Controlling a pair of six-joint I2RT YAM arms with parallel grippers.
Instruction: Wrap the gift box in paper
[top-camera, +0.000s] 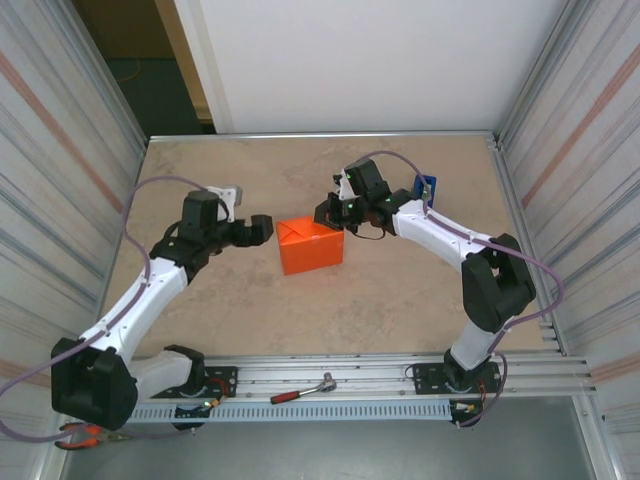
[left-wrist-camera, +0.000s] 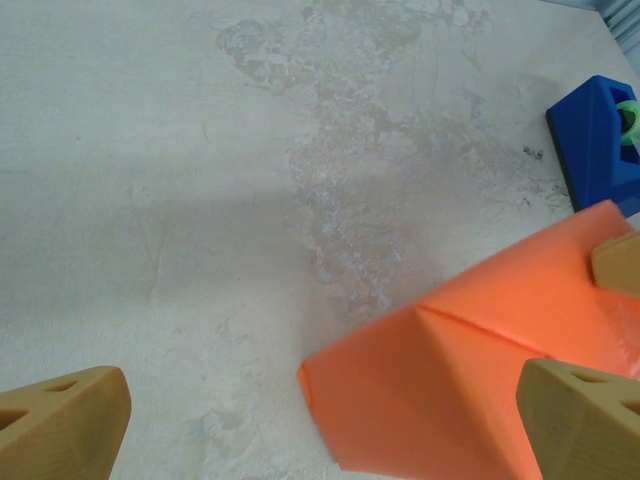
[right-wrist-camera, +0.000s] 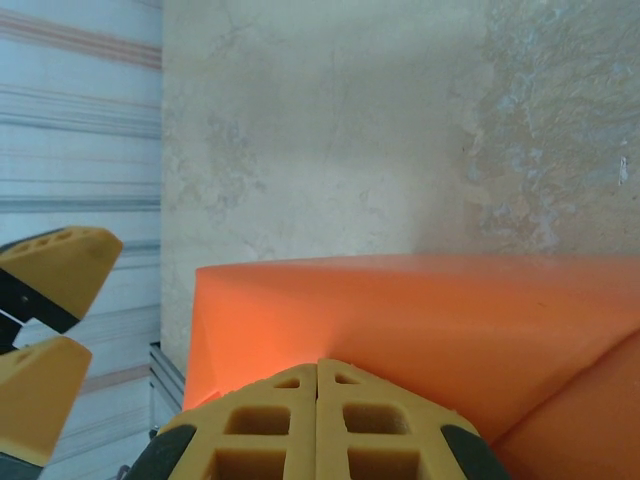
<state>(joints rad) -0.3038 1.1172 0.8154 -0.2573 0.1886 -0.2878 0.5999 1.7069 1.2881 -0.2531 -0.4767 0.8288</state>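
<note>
I've got my left gripper (top-camera: 258, 229), jaws wide, just left of the bright orange thin-paper parcel (top-camera: 310, 248), and my right gripper (top-camera: 334, 212), pinched together, on its opposite top edge.

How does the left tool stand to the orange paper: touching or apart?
Apart. The right wrist view shows a clear strip between the open left tool and the edge of the paper.

Left pincer (top-camera: 265, 229) agape — right pincer (right-wrist-camera: 318, 378) closed
</note>
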